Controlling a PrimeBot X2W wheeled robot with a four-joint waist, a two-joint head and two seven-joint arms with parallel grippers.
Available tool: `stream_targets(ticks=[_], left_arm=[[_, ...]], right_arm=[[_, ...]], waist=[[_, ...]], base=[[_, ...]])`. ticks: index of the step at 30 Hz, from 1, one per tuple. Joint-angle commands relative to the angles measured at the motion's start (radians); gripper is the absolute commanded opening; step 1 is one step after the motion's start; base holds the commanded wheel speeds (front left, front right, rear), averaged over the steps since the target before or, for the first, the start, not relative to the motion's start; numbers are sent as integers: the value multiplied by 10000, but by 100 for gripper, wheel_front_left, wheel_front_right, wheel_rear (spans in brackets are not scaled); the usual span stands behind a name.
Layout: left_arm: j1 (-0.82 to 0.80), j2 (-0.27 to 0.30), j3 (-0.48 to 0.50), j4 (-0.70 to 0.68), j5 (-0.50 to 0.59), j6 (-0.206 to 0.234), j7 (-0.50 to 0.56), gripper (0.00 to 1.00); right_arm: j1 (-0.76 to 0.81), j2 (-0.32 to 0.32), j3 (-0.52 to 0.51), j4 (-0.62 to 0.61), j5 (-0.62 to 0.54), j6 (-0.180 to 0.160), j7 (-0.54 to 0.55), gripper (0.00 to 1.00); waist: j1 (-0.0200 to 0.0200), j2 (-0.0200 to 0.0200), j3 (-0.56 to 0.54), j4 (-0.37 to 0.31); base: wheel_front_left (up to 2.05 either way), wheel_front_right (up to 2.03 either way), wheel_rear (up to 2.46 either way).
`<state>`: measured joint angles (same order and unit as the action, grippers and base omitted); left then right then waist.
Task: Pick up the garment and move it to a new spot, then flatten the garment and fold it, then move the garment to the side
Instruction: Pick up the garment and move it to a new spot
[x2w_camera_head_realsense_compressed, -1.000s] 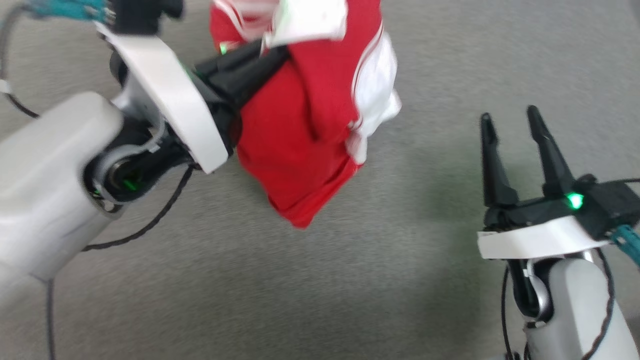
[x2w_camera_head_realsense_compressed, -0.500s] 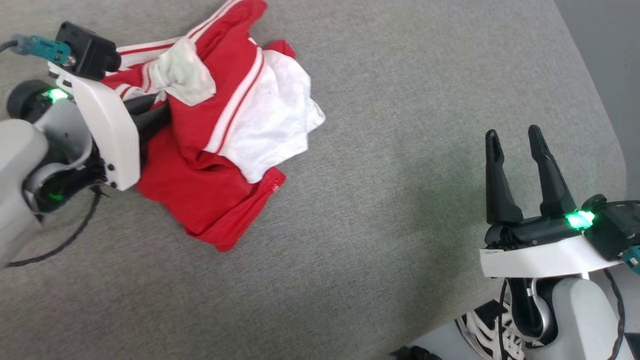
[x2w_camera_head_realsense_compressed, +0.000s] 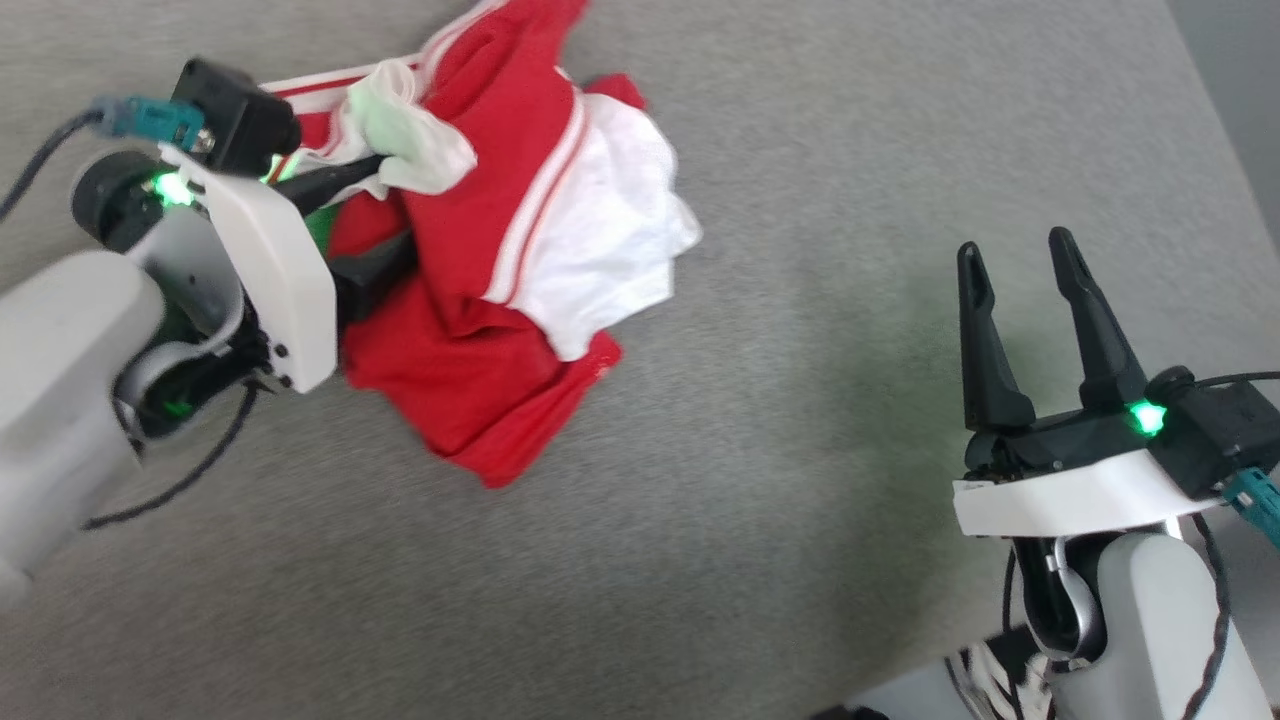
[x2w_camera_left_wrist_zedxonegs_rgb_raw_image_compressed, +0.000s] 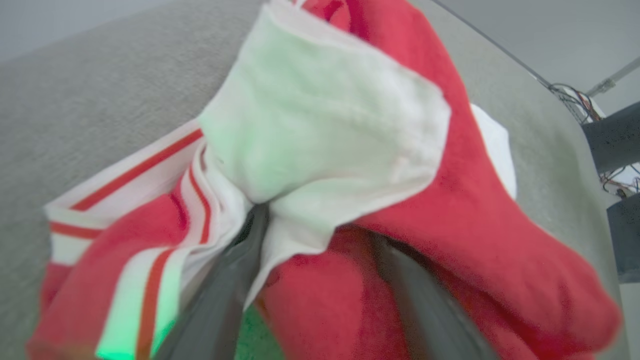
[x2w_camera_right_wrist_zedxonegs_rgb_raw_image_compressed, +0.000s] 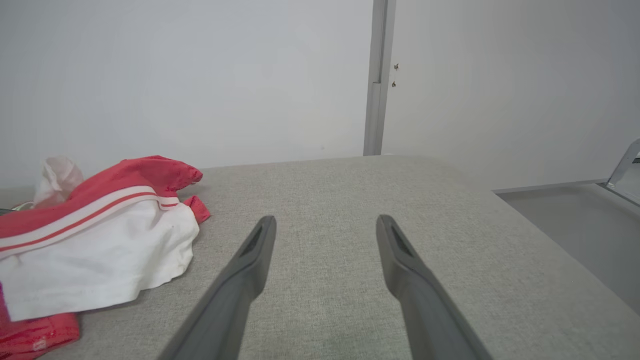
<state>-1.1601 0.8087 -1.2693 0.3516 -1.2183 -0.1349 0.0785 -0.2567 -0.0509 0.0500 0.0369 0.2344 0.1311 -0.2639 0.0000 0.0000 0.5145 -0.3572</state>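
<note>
The garment (x2w_camera_head_realsense_compressed: 470, 330) is red with white sleeves and trim striped red and white. The bench (x2w_camera_head_realsense_compressed: 760, 520) is a plain mottled grey. The right claw (x2w_camera_head_realsense_compressed: 1014, 243) is black with a white band and a green light.

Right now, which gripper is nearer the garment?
Left. The left gripper sits among the folds of the garment; the right gripper stands apart, off to its right.

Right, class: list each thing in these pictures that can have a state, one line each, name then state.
garment: crumpled heap on the grey surface, neither flattened nor folded.
left gripper: jaws open, cloth lying between and over them.
right gripper: jaws open, empty, clear of the garment.
</note>
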Motion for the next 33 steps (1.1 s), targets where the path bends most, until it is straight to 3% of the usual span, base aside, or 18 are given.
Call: stream_targets(ticks=[1,8,13,15,24,33], left_arm=[[418,66,-158,140,-172,60,-273,100],[1568,-443,278,-152,-1968,54,-2970,100],[2666,-668,617,208,-2121,54,-3423,100],[3282,-818,1341,547,-1954,54,-3441,100],[6961,-1771,5570,1469,624,54,-3445,100],[10365,-2918,10100,458,4669,54,-3447,100]], right_arm=[[-109,3,-54,122,-220,-7,-7,100],[-238,1,-663,1000,-1338,-7,-7,100],[-135,-3,-1061,1437,-1783,-7,-7,100],[-29,-5,-1244,1636,-1980,-7,-7,100],[760,-3,-1975,2127,-2221,-7,-7,100],[1716,-2,-2260,1939,-1853,-7,-7,100]], waist=[[0,0,-579,643],[0,0,-1785,2187],[0,0,-2356,2936],[0,0,-2594,3267],[0,0,-3698,4185],[0,0,-4396,4265]], base=[[0,0,0],[0,0,0],[0,0,0],[0,0,0],[0,0,0],[0,0,0]])
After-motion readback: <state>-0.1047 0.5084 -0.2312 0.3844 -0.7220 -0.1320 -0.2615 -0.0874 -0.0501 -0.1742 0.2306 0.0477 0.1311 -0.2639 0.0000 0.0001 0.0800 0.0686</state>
